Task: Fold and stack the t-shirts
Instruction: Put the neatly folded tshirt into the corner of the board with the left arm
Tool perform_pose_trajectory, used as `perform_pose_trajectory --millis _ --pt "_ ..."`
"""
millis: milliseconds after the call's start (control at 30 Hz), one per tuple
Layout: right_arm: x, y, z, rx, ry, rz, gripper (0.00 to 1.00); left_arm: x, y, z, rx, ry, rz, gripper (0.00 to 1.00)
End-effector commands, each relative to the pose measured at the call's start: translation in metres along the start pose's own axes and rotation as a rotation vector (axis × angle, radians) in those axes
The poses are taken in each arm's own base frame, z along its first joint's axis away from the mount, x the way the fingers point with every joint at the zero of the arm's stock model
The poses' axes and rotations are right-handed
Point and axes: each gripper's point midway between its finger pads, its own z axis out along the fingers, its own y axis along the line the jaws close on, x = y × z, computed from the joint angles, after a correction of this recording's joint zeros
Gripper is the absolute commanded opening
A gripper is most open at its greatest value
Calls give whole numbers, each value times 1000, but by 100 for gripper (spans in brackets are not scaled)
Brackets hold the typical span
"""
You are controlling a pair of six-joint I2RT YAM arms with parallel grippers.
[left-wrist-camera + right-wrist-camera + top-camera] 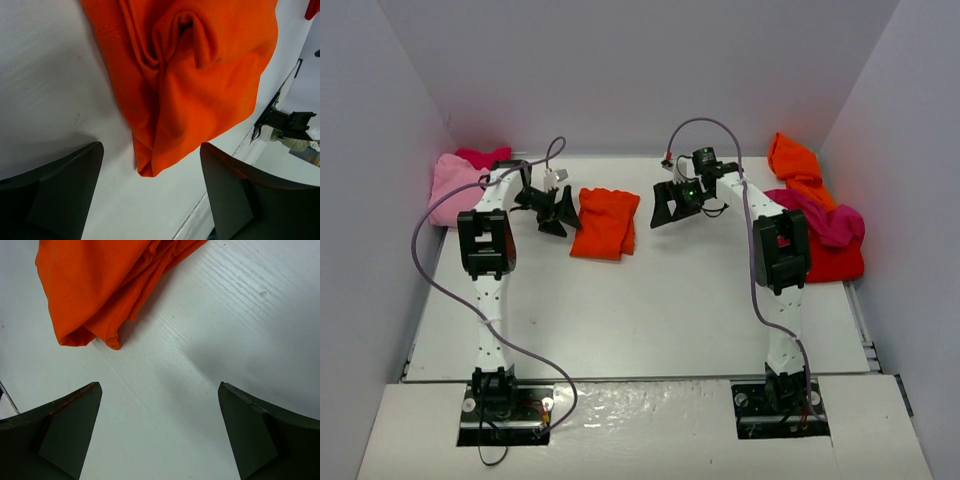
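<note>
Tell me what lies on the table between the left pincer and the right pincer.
Only the folded orange t-shirt lies between the left pincer and the right pincer; the top view shows it.

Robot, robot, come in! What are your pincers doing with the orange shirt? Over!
Left pincer open, empty. Right pincer open, empty. Folded orange t-shirt lying between them, not held. Nothing blocking it. Over.
</note>
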Motion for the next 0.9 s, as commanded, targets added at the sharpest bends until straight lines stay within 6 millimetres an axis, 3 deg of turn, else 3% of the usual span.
perform_pose_trajectory --millis 0,67,267,533,667,733,767,867 --pt "-32 28 -49 36 -98 -133 100 -15 -2 -3 -52 -27 51 77" --pt "-31 30 -49 30 -97 -135 100 -13 -4 17 -50 10 55 77" --pt "-31 35 -45 14 -92 -134 100 -15 -8 45 -43 56 67 77" --pt "-10 47 -4 -27 -5 -132 97 -11 -25 80 25 106 74 77" --pt "-3 52 16 -34 35 -140 96 -8 -24 93 71 122 64 48" --pt "1 55 22 -27 56 -157 97 -6 -22 99 89 132 45 5" --pt "3 57 23 -27 62 -162 97 -3 -21 101 98 140 38 0" --pt "6 60 26 -19 75 -181 97 -3 -21 98 92 138 50 0"
